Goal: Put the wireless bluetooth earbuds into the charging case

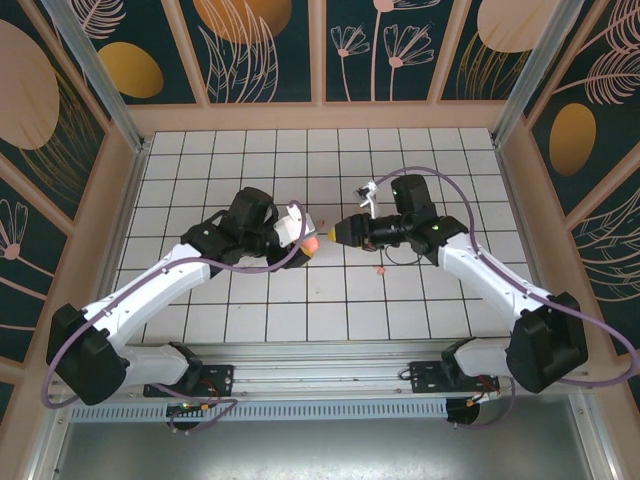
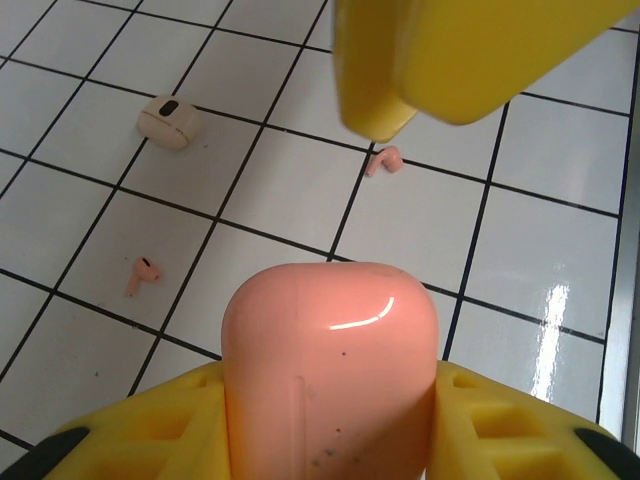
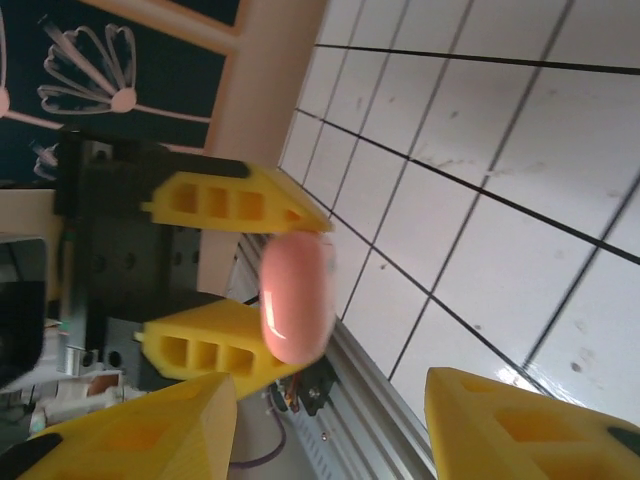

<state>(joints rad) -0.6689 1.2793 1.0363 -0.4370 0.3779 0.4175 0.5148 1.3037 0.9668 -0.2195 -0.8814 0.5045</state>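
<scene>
Pink case sits clamped in left jaws, held aloft facing the parted right jaws.

Left arm, right arm: white link shells, black joint housings, black bases. Lilac cables loop along both. Left gripper, right gripper: yellow blocky fingers, rectangular hollow pockets, black patches near roots.

Left tool clamps a salmon-pink case over the tiled desk; my tool faces it, jaws apart.
</scene>
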